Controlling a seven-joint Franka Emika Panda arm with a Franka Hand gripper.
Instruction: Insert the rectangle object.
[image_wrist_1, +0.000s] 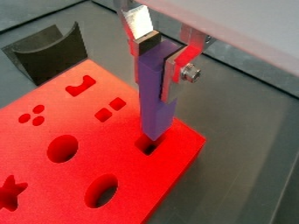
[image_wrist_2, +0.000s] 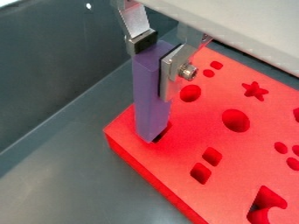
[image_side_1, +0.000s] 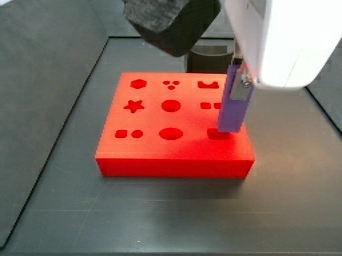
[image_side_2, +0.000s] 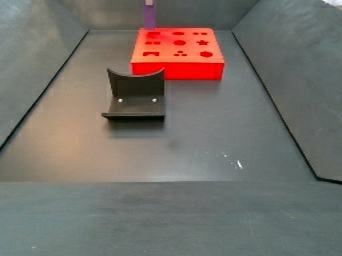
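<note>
A dark grey worktop (image_side_2: 174, 150) is seen, enclosed by sloping grey walls (image_side_2: 40, 75); soft light is reflected across it.

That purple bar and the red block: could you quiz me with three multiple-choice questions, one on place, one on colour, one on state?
1. Where is the bar's lower end?
A. at a slot near the block's corner
B. on the floor
C. in the grey holder

2. What colour is the block?
A. blue
B. red
C. green

3. How does the tool hold the bar?
A. flat
B. upright
C. not at all

Answers:
A: the purple bar meets a slot at the red block's corner.
B: the block is red in every view.
B: the tool is clamped on the bar, which stands upright.
</note>
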